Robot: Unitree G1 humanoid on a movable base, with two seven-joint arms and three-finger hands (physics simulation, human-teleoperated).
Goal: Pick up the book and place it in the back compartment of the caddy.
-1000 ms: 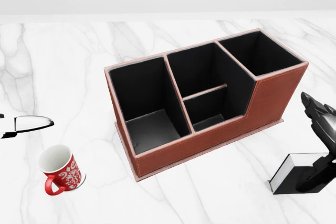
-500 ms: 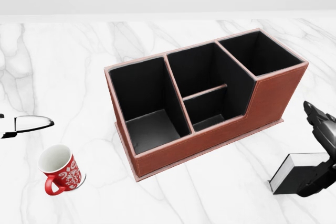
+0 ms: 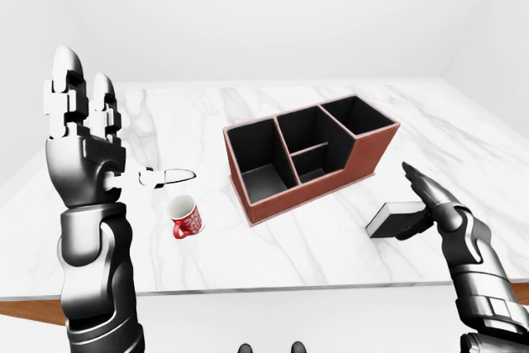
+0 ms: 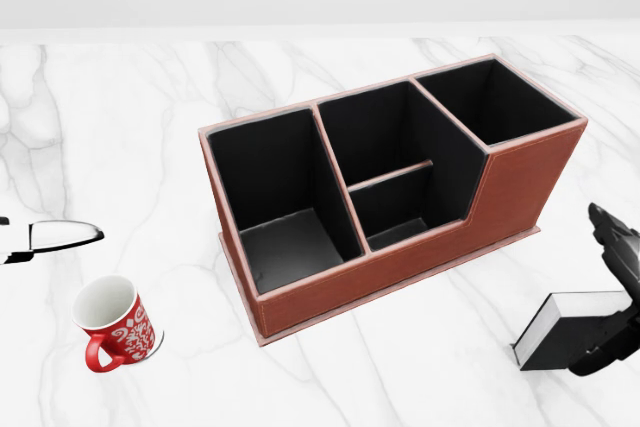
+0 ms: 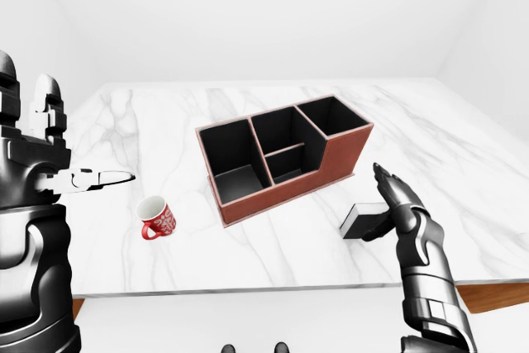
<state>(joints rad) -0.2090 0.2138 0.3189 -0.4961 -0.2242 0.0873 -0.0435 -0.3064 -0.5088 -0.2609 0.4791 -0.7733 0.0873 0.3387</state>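
The book (image 4: 560, 332), black with a white page edge, stands upright on the marble table (image 4: 120, 127) at the lower right of the head view, beside the caddy. My right hand (image 3: 411, 196) hovers at the book's right end, fingers spread and open, with the lower fingers (image 4: 603, 349) over its cover. The brown caddy (image 4: 520, 182) has black compartments, the tallest one (image 4: 495, 97) at its upper right end. My left hand (image 3: 83, 88) is raised at the left of the left-eye view, open and empty.
A red and white mug (image 4: 118, 322) stands at the lower left of the head view, with the fingertips of my left hand above it near the left edge. The table's near edge (image 3: 273, 291) runs along the bottom of the left-eye view.
My right hand has slid a little to the right and down in the head view, so less of it shows. The book, caddy and mug have not moved.
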